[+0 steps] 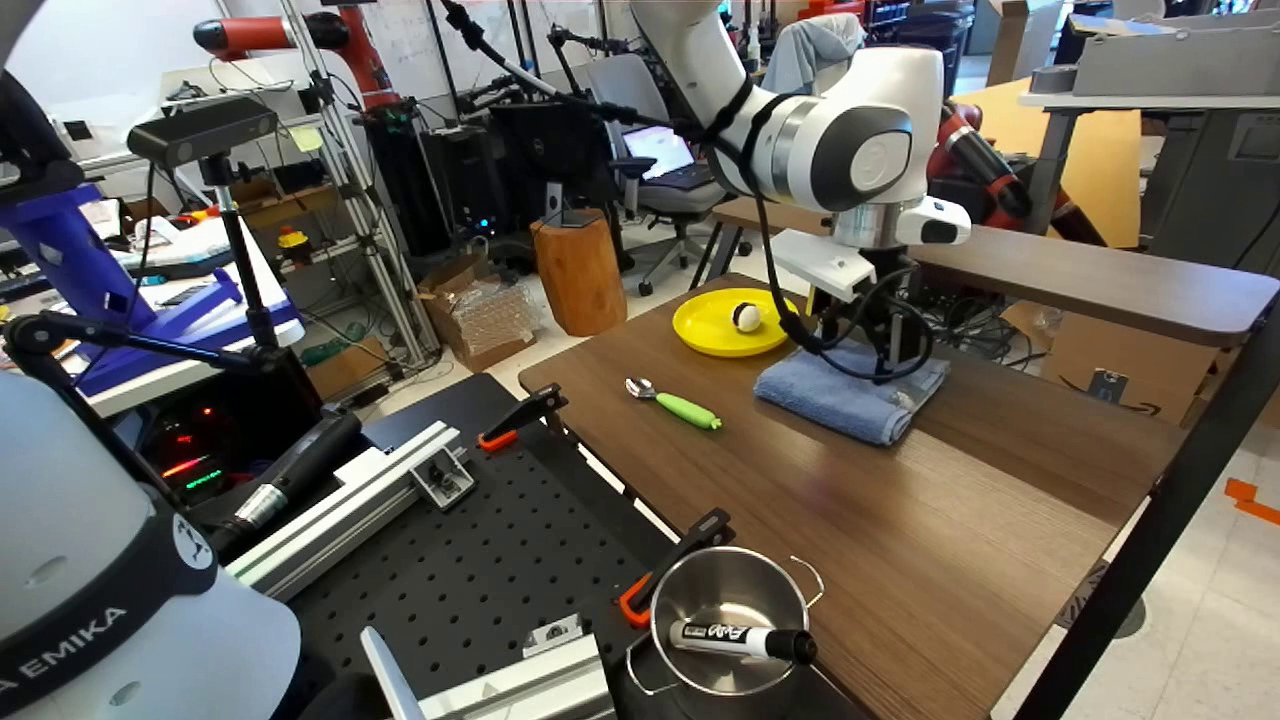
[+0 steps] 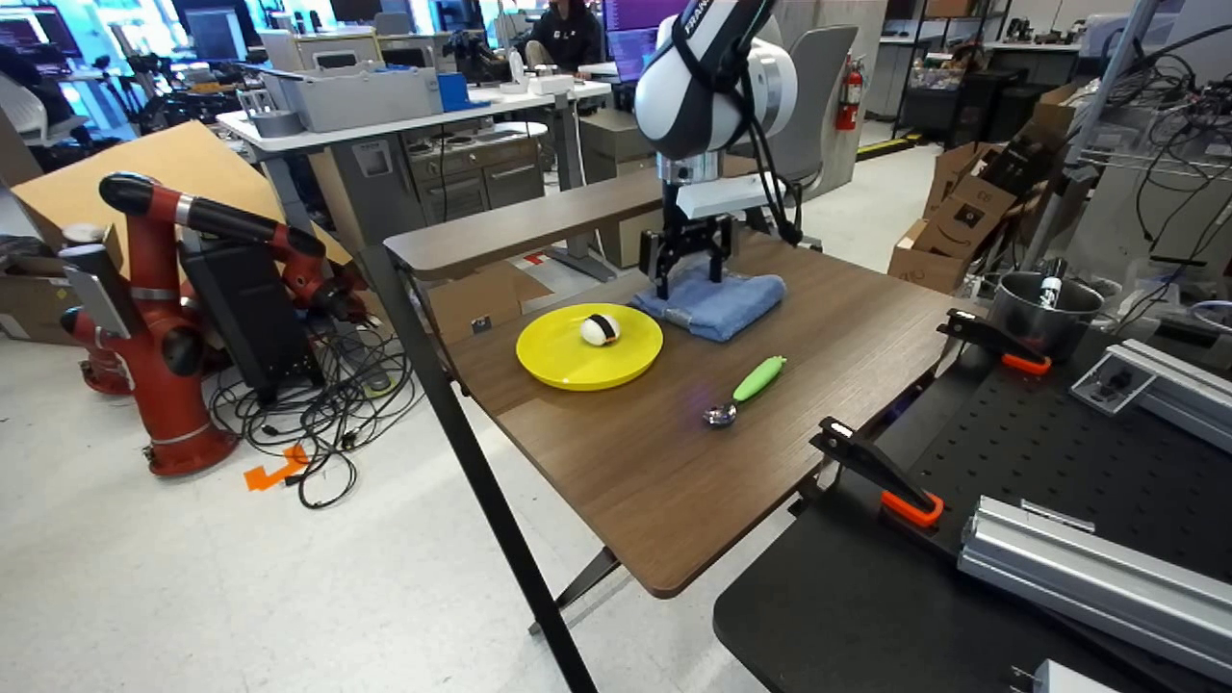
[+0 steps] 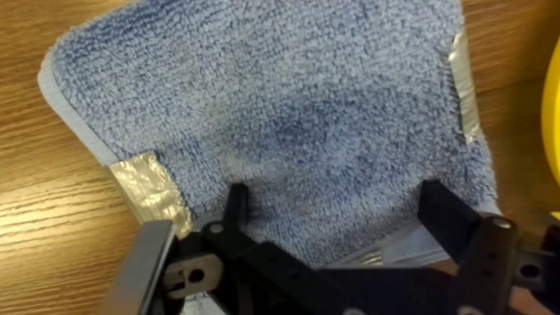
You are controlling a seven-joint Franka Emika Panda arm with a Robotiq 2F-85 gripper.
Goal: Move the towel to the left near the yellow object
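Observation:
The towel is a folded blue-grey cloth lying flat on the wooden table in both exterior views (image 1: 835, 405) (image 2: 731, 308); it fills much of the wrist view (image 3: 306, 100), where silvery tape strips show at its edges. The yellow plate (image 1: 705, 328) (image 2: 558, 358) lies close beside the towel; only its edge shows at the right of the wrist view (image 3: 552, 122). My gripper (image 2: 689, 286) is over the towel, pointing down. Its two black fingertips are wide apart in the wrist view (image 3: 334, 185), with towel below and between them. Whether the fingertips touch the cloth is unclear.
A white ball with a black band (image 1: 746, 317) (image 2: 600, 330) sits on the yellow plate. A spoon with a green handle (image 1: 688, 410) (image 2: 758, 379) lies on the table. A metal pot (image 1: 735, 675) (image 2: 1020, 318) holding a marker stands by the table edge, near black clamps (image 1: 690, 560).

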